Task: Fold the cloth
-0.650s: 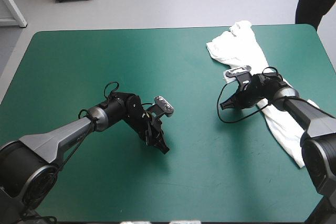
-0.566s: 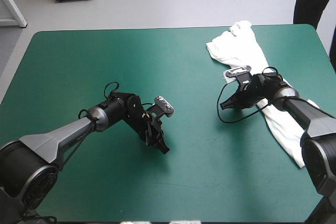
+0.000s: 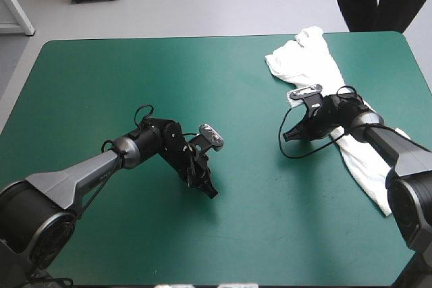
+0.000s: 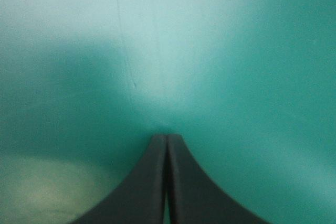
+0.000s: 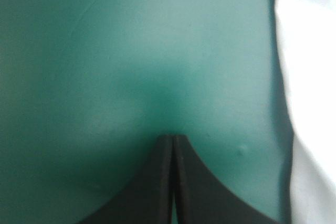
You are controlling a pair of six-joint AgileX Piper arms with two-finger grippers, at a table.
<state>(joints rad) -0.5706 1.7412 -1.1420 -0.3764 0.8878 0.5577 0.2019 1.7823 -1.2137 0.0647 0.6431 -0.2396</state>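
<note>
Neither arm has moved: left gripper (image 3: 211, 192) and right gripper (image 3: 286, 135) sit closed, empty. Folding looks not begun; the T-shirt (image 3: 307, 62) beside the right gripper needs grasping.

The T-shirt (image 3: 307, 59) lies on the table (image 3: 101, 79) along its right side, stretching from near the far edge toward the near right corner. The right gripper (image 3: 287, 135) sits just left of it, its arm crossing over the T-shirt. The left gripper (image 3: 210, 192) is well apart, near the table's middle, low over the surface, perhaps touching it.
</note>
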